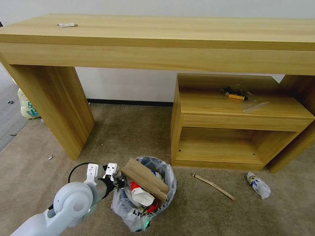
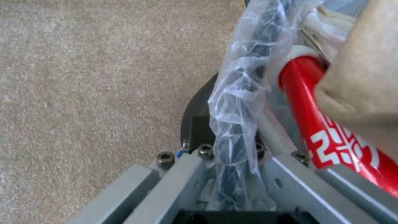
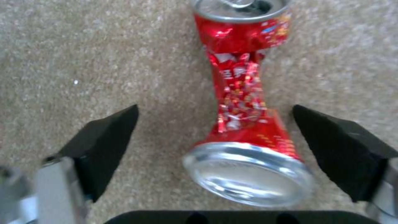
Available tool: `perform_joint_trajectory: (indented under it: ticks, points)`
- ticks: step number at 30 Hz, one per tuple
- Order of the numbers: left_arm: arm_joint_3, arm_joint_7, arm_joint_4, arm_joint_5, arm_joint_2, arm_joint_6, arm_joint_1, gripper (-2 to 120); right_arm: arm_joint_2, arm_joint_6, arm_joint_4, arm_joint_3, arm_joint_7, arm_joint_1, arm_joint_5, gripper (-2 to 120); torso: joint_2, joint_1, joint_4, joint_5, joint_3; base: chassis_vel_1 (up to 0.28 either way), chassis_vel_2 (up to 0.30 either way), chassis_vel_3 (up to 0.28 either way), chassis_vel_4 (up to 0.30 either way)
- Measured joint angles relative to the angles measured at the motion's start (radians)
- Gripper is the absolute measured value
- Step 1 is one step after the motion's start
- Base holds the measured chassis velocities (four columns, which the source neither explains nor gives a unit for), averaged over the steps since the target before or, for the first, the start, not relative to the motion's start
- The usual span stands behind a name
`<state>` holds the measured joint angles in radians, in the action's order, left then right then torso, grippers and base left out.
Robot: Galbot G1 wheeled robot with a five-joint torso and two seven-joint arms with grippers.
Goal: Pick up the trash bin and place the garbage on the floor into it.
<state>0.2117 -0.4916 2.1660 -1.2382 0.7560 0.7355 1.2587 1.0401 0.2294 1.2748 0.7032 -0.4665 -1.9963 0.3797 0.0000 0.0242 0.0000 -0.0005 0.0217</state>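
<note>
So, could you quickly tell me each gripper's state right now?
Left gripper: shut on the trash bin rim.
Right gripper: open, straddling the red can.

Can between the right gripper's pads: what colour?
Red with silver ends, the can shows best in the right wrist view, crushed at its middle.

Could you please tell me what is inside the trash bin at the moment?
The trash bin, gripped at its rim by the left gripper, holds a cardboard piece, white litter and red packaging; anything beneath them is covered.

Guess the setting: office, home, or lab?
Probably an office or a staged test room: a long wooden desk against a white wall, a low open shelf unit beneath it, and short-pile beige carpet strewn with litter.
</note>
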Motion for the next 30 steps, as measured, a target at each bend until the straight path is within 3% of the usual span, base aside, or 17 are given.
perform_joint_trajectory:
  ticks: [6,8,11,14,17,19,20,21,22,23,25,28,30]
  points:
    - [-0.001,0.0,0.0,-0.003,-0.005,0.0,-0.004,0,0.006,0.002,-0.024,-0.009,-0.004,0.021,0.004,82,0.0,0.0,-0.0004,-0.0022,0.0,0.0,0.0,0.0,0.0]
    - [-0.001,-0.001,0.001,-0.004,-0.008,0.0,-0.005,0,0.009,0.003,-0.036,-0.013,-0.005,0.03,0.007,71,0.0,0.0,-0.0007,-0.0031,0.0,0.0,0.0,0.0,0.0]
    - [-0.001,-0.001,0.002,-0.005,-0.009,0.0,-0.005,0,0.01,0.003,-0.037,-0.015,-0.004,0.033,0.01,66,0.0,0.0,-0.0006,-0.0031,0.0,0.0,0.0,0.0,0.0]
    - [-0.001,-0.003,0.006,-0.006,-0.011,0.0,-0.005,0,0.009,0.003,-0.034,-0.015,-0.004,0.032,0.01,60,0.0,0.0,-0.0005,-0.0025,0.0,0.0,0.0,0.0,0.0]
    - [-0.001,-0.003,0.008,-0.007,-0.013,0.0,-0.005,0,0.009,0.008,-0.017,-0.015,-0.004,0.019,0.007,51,0.0,0.0,0.0004,0.0011,0.0,0.0,0.0,0.0,0.0]
    - [-0.001,-0.004,0.009,-0.007,-0.013,0.0,-0.005,0,0.008,0.009,-0.012,-0.015,-0.003,0.015,0.006,47,0.0,0.0,0.0004,0.0016,0.0,0.0,0.0,0.0,0.0]
    - [-0.002,-0.004,0.009,-0.007,-0.012,0.0,-0.005,0,0.01,0.009,0.004,-0.014,-0.003,0.005,0.0,44,0.0,0.0,0.0015,0.0018,0.0,0.0,0.0,0.0,0.0]
    - [-0.002,-0.004,0.009,-0.007,-0.012,0.0,-0.005,0,0.01,0.009,0.004,-0.014,-0.003,0.005,0.0,44,0.0,0.0,0.0015,0.0018,0.0,0.0,0.0,0.0,0.0]
    - [-0.002,-0.004,0.009,-0.007,-0.012,0.0,-0.005,0,0.014,0.009,0.015,-0.011,-0.002,-0.002,-0.002,39,0.0,0.0,-0.0001,0.003,0.0,0.0,0.0,0.0,0.0]
    - [-0.002,-0.004,0.009,-0.006,-0.011,0.0,-0.005,0,0.014,0.008,0.02,-0.009,-0.002,-0.006,-0.004,39,0.0,0.0,0.0005,0.0032,0.0,0.0,0.0,0.0,0.0]
    - [-0.003,-0.004,0.009,-0.006,-0.01,0.0,-0.005,0,0.015,0.005,0.032,-0.009,-0.003,-0.013,-0.007,34,0.0,0.0,0.0004,0.0032,0.0,0.0,0.0,0.0,0.0]
    - [-0.002,-0.004,0.012,-0.006,-0.012,0.0,-0.005,0,0.016,0.0,0.051,-0.001,-0.004,-0.023,-0.013,18,0.0,0.0,0.0,0.0015,0.0,0.0,0.0,0.0,0.0]
    - [-0.002,-0.004,0.012,-0.006,-0.013,0.0,-0.005,0,0.016,0.0,0.055,0.002,-0.004,-0.024,-0.015,17,0.0,0.0,0.0,0.0012,0.0,0.0,0.0,0.0,0.0]
